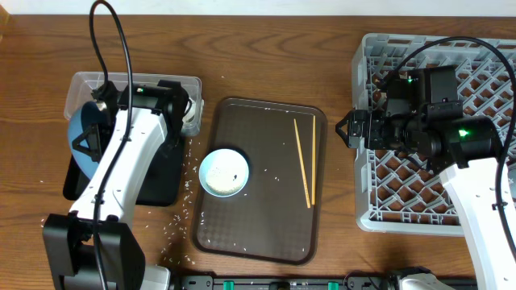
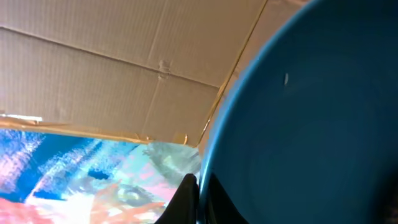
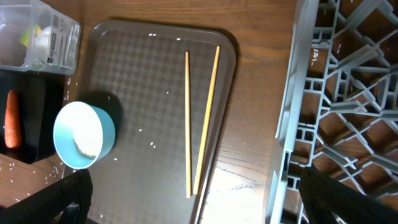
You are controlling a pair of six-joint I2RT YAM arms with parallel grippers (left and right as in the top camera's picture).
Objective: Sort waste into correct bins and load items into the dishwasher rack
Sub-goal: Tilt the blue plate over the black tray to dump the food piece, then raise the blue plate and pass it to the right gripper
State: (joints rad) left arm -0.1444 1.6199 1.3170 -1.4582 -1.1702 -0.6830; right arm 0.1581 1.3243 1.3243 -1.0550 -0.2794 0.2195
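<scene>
Large blue dish (image 1: 75,133) is tipped up on its edge near the bench's left edge, over the clear plastic tub (image 1: 137,81) and the black tray (image 1: 157,181), with the left gripper (image 1: 98,114) clamped on its rim. In the left wrist view two dark fingers pinch that rim. A carrot (image 3: 12,118) lies in the black tray, and the tub holds a crumpled tissue (image 3: 38,38) beside a yellow-green wrapper (image 3: 26,36). Rice grains (image 1: 190,171) are scattered on the wood between the black tray and the brown serving tray (image 1: 258,234) at mid-bench. On the serving tray a light-blue cup (image 1: 224,172) sits upright near the left rim with some rice inside, and two chopsticks (image 1: 305,161) lie close together, nearly parallel, toward the right rim. The right gripper (image 1: 345,129) hangs at the left wall of the grey dishwasher rack (image 1: 371,48), which fills the bench's right side. Its fingers (image 3: 62,199) are spread wide with nothing between them.
</scene>
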